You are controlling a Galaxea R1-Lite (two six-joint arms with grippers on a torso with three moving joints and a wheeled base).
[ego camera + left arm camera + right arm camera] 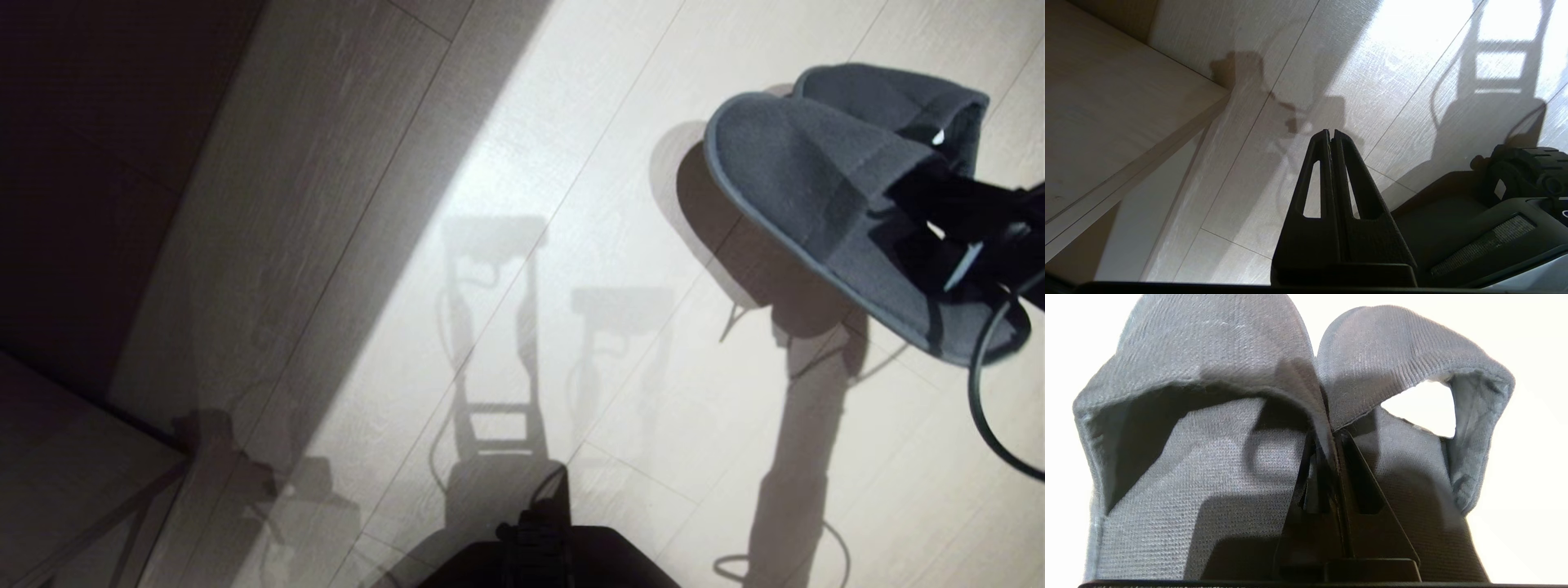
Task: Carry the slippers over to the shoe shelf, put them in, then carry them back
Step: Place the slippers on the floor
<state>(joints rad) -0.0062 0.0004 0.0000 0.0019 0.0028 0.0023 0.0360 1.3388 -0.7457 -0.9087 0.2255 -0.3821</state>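
The two grey-blue slippers hang together above the pale floor at the upper right of the head view, toes pointing away from the arm. My right gripper is shut on them. In the right wrist view its tips pinch the inner edges of both upper bands together, and the slippers fill the view, dark openings facing me. My left gripper is shut on nothing, well above the floor beside my base. The shoe shelf's open cubby is out of view.
Pale wood-look floor lies in front, sunlit in the middle and dark at far left. A beige laminate panel stands at lower left; I cannot tell what unit it belongs to. My dark base sits at the bottom edge.
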